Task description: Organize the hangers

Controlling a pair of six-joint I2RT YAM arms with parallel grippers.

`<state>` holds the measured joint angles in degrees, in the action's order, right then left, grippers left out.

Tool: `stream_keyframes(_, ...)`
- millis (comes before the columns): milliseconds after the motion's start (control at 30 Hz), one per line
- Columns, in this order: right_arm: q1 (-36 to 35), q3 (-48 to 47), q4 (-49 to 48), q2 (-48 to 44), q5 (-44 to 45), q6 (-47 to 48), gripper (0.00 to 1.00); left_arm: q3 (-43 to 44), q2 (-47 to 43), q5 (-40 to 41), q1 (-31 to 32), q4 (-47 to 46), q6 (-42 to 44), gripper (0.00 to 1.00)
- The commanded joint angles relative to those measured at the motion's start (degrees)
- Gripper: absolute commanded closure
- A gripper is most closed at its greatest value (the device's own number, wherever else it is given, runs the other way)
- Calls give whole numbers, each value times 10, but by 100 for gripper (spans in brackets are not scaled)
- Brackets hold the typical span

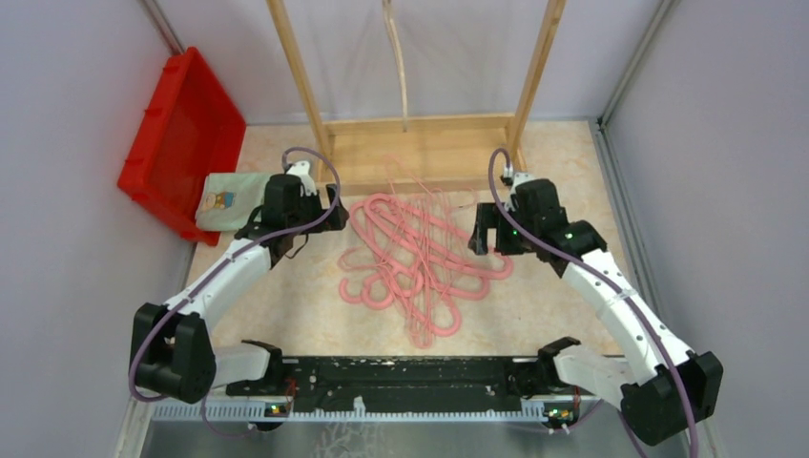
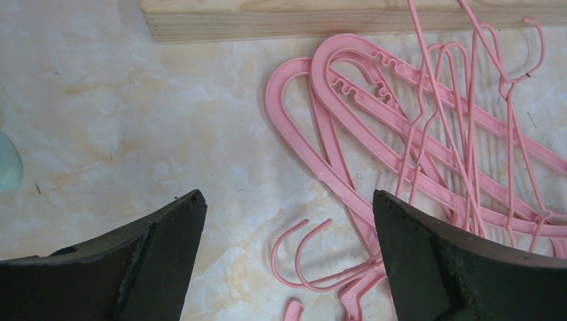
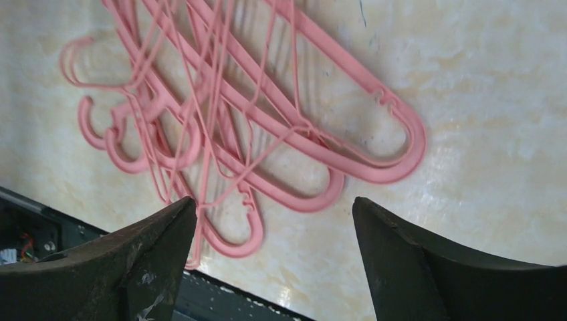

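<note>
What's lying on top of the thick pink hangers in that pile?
Several thin pink wire hangers lie crisscrossed over the thick pink hangers. The overlap hides how many thick ones are stacked underneath.

Pale grey walls (image 1: 57, 191) enclose a marbled beige tabletop (image 1: 286, 305) bearing a wooden rack (image 1: 420, 153)

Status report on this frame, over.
Left tool open, empty. Right tool open, empty. Pink hangers tangled in one pile between them. Nothing blocking.

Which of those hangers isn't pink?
The beige hanger, upright inside the wooden rack at the back. All the others are in the pink pile lying flat in front of it.
</note>
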<state>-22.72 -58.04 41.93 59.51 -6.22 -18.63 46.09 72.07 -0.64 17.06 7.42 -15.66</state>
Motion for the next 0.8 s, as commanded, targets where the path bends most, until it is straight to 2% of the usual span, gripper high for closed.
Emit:
stream_keyframes(0,-4,58,-58,-12,-25,-7,15,3,-5,-24,7,8,-19,0)
stream_keyframes(300,-4,137,-210,51,-77,-69,32,-29,-22,-31,12,-4,-37,0)
stream_keyframes(667,-6,40,-302,254,-124,-63,50,-35,-14,-33,13,-19,-41,0)
stream_keyframes(767,-11,18,-313,299,-130,-64,51,-33,-7,-31,13,-22,-41,0)
